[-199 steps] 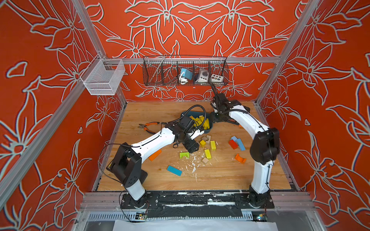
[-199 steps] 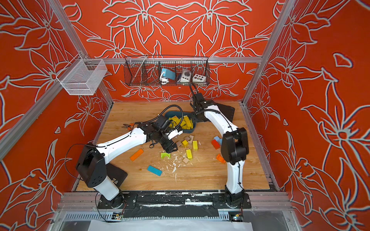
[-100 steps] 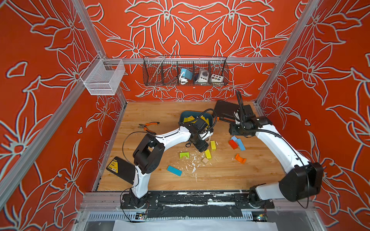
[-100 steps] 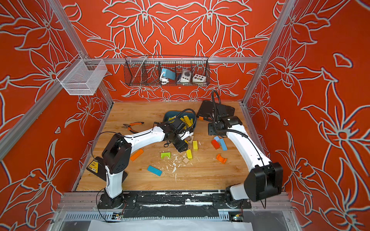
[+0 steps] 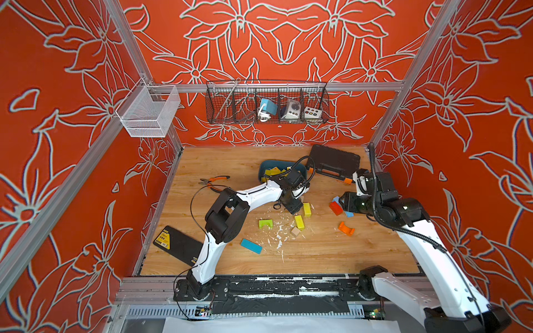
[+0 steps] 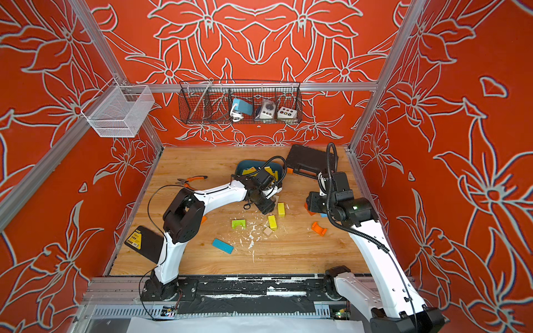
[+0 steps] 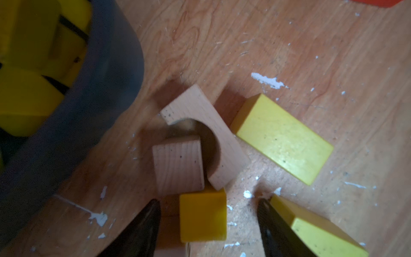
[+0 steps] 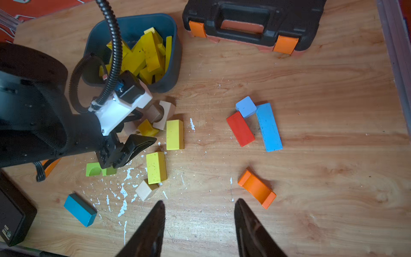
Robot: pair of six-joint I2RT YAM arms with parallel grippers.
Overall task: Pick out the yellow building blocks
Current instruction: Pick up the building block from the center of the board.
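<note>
Several yellow building blocks fill a blue-grey bin (image 8: 173, 66) at the back of the table. Two yellow bars (image 8: 175, 134) (image 8: 156, 167) lie loose in front of it, seen in both top views (image 5: 307, 209) (image 6: 272, 222). A small yellow cube (image 7: 202, 222) sits between the fingers of my left gripper (image 7: 208, 200), which is open with a gap on each side of the cube. In a top view, the left gripper (image 5: 294, 206) points down beside the bin. My right gripper (image 8: 200, 200) hangs open and empty above the table's right side (image 5: 341, 201).
A tan arch (image 7: 206, 124) and a tan cube (image 7: 178, 164) touch the yellow cube. Around them lie a lime-green arch (image 8: 97, 169), blue block (image 8: 80, 209), red block (image 8: 240, 129), blue bar (image 8: 268, 126) and orange arch (image 8: 256, 189). A black tool case (image 8: 253, 20) stands at the back right, pliers (image 5: 213, 181) at the left.
My right arm has swung away from the bin to the table's right side. My left gripper has moved to the yellow cube by the bin, and its fingers have narrowed.
</note>
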